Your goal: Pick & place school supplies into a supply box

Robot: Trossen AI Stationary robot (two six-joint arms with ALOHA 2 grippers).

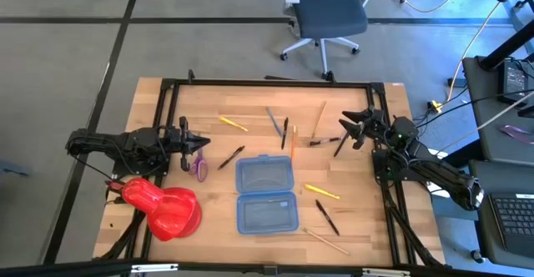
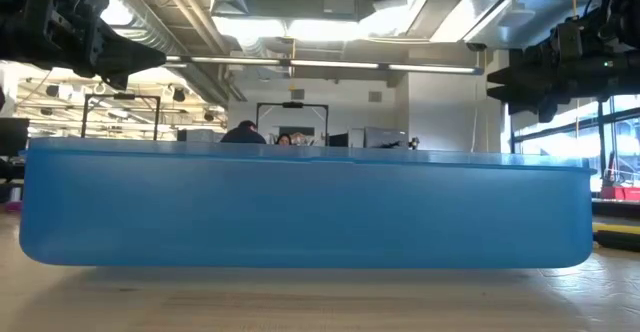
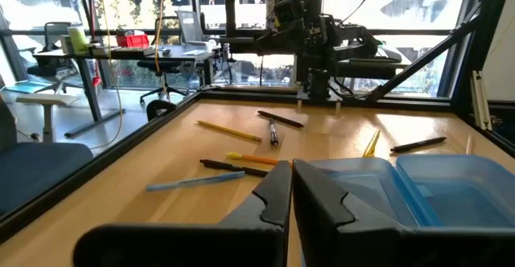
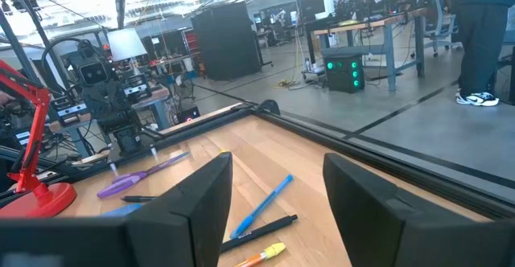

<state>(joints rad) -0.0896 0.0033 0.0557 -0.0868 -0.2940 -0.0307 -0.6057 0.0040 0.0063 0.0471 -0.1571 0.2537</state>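
My left gripper (image 1: 204,144): fingers pressed together, holding nothing, just above the purple-handled scissors (image 1: 199,168). My right gripper (image 1: 344,128): fingers half open, empty, beside a black pen (image 1: 340,145). Supply box (image 1: 266,193): open at table centre between both grippers, pens and pencils scattered around it.

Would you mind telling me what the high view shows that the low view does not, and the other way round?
Only the high view shows the pens and pencils scattered on the table, the purple scissors and the red blob. Only the low view shows the room behind, with people at desks. Both show the blue box, which fills the low view, and both arms.
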